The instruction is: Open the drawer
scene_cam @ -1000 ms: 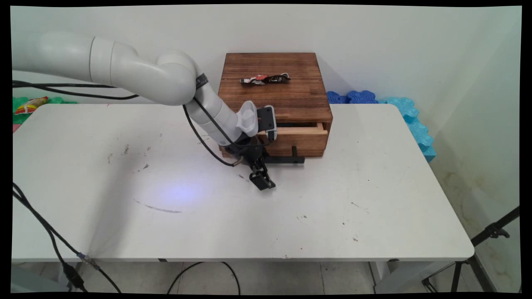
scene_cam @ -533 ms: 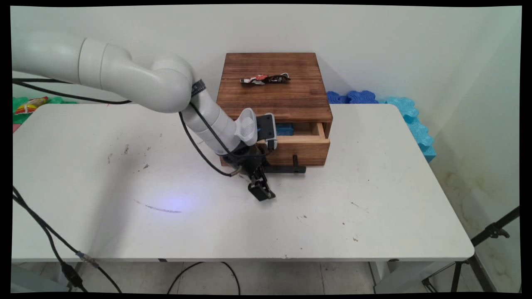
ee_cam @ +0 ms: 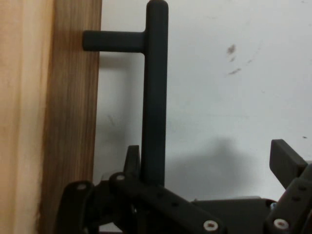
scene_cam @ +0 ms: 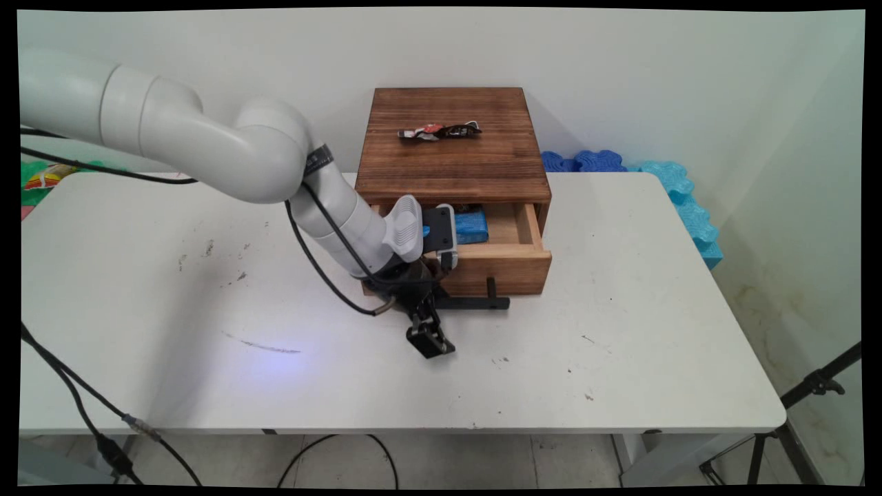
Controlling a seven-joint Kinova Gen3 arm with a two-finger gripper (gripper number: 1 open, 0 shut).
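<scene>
End effector (scene_cam: 428,329) spread wide, one finger (ee_cam: 132,161) hooked behind the black bar handle (scene_cam: 475,302) of the single wooden drawer (scene_cam: 506,256). Handle's long axis runs left-right along the drawer front, facing the near side. Drawer partly out of one wooden box (scene_cam: 451,145) on the counter (scene_cam: 620,331); one blue packet (scene_cam: 472,227) inside, one wrapper (scene_cam: 439,131) on top.

No lettering, label, brand, number or sign can be read on anything in either view.
</scene>
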